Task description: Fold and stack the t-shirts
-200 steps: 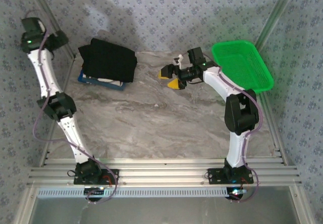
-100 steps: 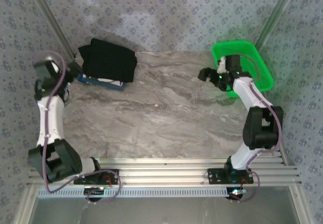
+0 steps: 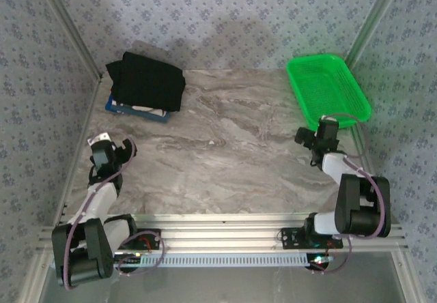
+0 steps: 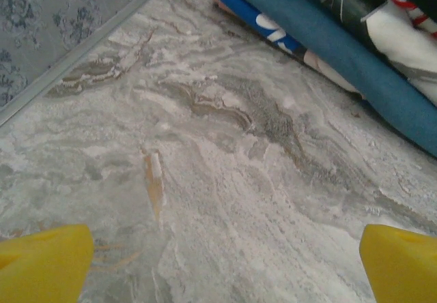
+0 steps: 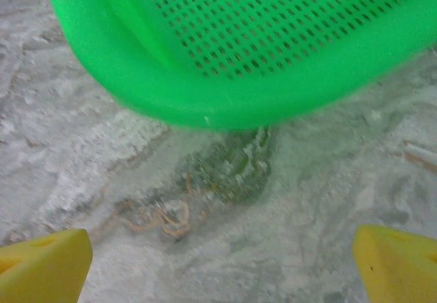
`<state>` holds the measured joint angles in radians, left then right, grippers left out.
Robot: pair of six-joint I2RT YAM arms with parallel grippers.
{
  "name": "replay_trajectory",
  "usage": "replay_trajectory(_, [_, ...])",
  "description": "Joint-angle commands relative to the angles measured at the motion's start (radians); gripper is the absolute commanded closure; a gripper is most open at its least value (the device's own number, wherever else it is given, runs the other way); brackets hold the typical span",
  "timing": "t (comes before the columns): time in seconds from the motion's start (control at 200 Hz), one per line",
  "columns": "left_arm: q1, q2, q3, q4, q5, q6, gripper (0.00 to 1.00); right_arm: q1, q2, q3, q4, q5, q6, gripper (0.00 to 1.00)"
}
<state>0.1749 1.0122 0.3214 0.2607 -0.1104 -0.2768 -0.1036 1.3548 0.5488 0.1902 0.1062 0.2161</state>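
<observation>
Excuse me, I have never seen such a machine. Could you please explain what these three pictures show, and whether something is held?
These are two robot arms bolted at the near edge of a table. One picture looks down from above. The other two come from small cameras on the wrists, where the yellow tips are fingers. A folded pile of shirts, black on top, lies far left. A green basket stands far right. The left gripper and the right gripper are open and hold nothing.

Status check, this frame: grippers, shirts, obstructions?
Left gripper open, empty. Right gripper open, empty, facing green basket. T-shirts folded, stacked far left, black on top. Nothing blocking them.
</observation>
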Motion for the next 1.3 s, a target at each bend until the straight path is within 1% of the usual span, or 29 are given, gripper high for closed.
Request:
replay_trajectory(0.0, [-0.019, 0.041, -0.038, 0.269, -0.017, 0.023, 0.0, -0.001, -0.004, -0.079, 0.24, 0.062, -0.036, 0.0])
replay_trajectory(0.025, [-0.027, 0.061, -0.046, 0.297, -0.019, 0.028, 0.0, -0.002, 0.002, -0.093, 0.277, 0.066, -0.033, 0.0])
replay_trajectory(0.065, [-0.042, 0.099, -0.044, 0.322, -0.031, 0.041, 0.0, -0.002, 0.003, -0.091, 0.285, 0.067, -0.035, 0.0])
replay_trajectory(0.11, [-0.063, 0.15, -0.042, 0.369, -0.031, 0.059, 0.0, 0.009, 0.026, -0.091, 0.339, 0.06, -0.068, 0.0])
replay_trajectory(0.16, [-0.09, 0.211, -0.042, 0.44, -0.044, 0.08, 0.0, 0.03, 0.061, -0.055, 0.316, 0.087, -0.103, 0.0])
replay_trajectory(0.21, [-0.103, 0.258, -0.025, 0.481, -0.049, 0.098, 0.0, 0.058, 0.095, -0.061, 0.397, 0.116, -0.143, 0.0])
replay_trajectory(0.235, [-0.115, 0.288, -0.013, 0.514, -0.053, 0.125, 0.0, 0.068, 0.117, -0.058, 0.41, 0.124, -0.156, 0.0])
replay_trajectory(0.275, [-0.131, 0.326, 0.014, 0.511, -0.065, 0.161, 0.0, 0.099, 0.146, -0.054, 0.435, 0.145, -0.193, 0.0])
replay_trajectory(0.315, [-0.139, 0.389, 0.022, 0.564, -0.049, 0.181, 0.0, 0.123, 0.148, -0.052, 0.432, 0.172, -0.206, 0.0])
replay_trajectory(0.365, [-0.155, 0.484, 0.031, 0.633, -0.039, 0.204, 0.0, 0.118, 0.138, -0.089, 0.493, 0.154, -0.207, 0.0])
replay_trajectory(0.39, [-0.171, 0.542, 0.036, 0.705, -0.045, 0.229, 0.0, 0.104, 0.133, -0.112, 0.524, 0.125, -0.196, 0.0])
replay_trajectory(0.405, [-0.178, 0.556, 0.045, 0.719, -0.055, 0.242, 0.0, 0.095, 0.129, -0.125, 0.541, 0.107, -0.189, 0.0])
replay_trajectory(0.425, [-0.184, 0.54, 0.063, 0.655, -0.058, 0.242, 0.0, 0.073, 0.127, -0.139, 0.564, 0.072, -0.181, 0.0])
replay_trajectory(0.455, [-0.182, 0.503, 0.082, 0.537, -0.065, 0.225, 0.0, 0.069, 0.141, -0.159, 0.598, 0.048, -0.185, 0.0])
replay_trajectory(0.49, [-0.176, 0.533, 0.055, 0.645, -0.079, 0.221, 0.0, 0.089, 0.186, -0.2, 0.744, 0.083, -0.204, 0.0])
replay_trajectory(0.505, [-0.175, 0.542, 0.051, 0.671, -0.079, 0.221, 0.0, 0.101, 0.198, -0.208, 0.773, 0.115, -0.204, 0.0])
replay_trajectory(0.52, [-0.174, 0.535, 0.055, 0.657, -0.077, 0.218, 0.0, 0.109, 0.196, -0.206, 0.762, 0.157, -0.199, 0.0])
replay_trajectory(0.55, [-0.172, 0.511, 0.074, 0.57, -0.071, 0.21, 0.0, 0.108, 0.169, -0.185, 0.672, 0.159, -0.191, 0.0])
replay_trajectory(0.565, [-0.17, 0.511, 0.078, 0.559, -0.069, 0.211, 0.0, 0.105, 0.16, -0.179, 0.642, 0.159, -0.175, 0.0])
replay_trajectory(0.575, [-0.172, 0.518, 0.074, 0.574, -0.072, 0.214, 0.0, 0.104, 0.161, -0.181, 0.646, 0.16, -0.16, 0.0])
replay_trajectory(0.6, [-0.173, 0.528, 0.065, 0.619, -0.073, 0.216, 0.0, 0.105, 0.176, -0.19, 0.701, 0.156, -0.192, 0.0])
replay_trajectory(0.62, [-0.173, 0.526, 0.068, 0.611, -0.072, 0.216, 0.0, 0.11, 0.181, -0.194, 0.716, 0.165, -0.199, 0.0])
replay_trajectory(0.655, [-0.172, 0.514, 0.078, 0.566, -0.071, 0.213, 0.0, 0.112, 0.169, -0.185, 0.678, 0.165, -0.197, 0.0])
replay_trajectory(0.7, [-0.172, 0.524, 0.069, 0.606, -0.073, 0.216, 0.0, 0.114, 0.173, -0.191, 0.701, 0.164, -0.2, 0.0])
replay_trajectory(0.74, [-0.172, 0.516, 0.077, 0.574, -0.071, 0.215, 0.0, 0.118, 0.168, -0.19, 0.69, 0.172, -0.202, 0.0])
replay_trajectory(0.785, [-0.173, 0.522, 0.07, 0.598, -0.071, 0.216, 0.0, 0.118, 0.171, -0.193, 0.7, 0.17, -0.204, 0.0])
replay_trajectory(0.825, [-0.173, 0.516, 0.074, 0.579, -0.071, 0.215, 0.01, 0.119, 0.168, -0.191, 0.694, 0.171, -0.203, 0.0])
replay_trajectory(1.149, [-0.173, 0.519, 0.073, 0.586, -0.071, 0.216, 0.01, 0.115, 0.169, -0.189, 0.692, 0.165, -0.201, 0.0])
replay_trajectory(1.294, [-0.172, 0.52, 0.073, 0.586, -0.071, 0.217, 0.0, 0.098, 0.17, -0.182, 0.673, 0.106, -0.201, 0.0])
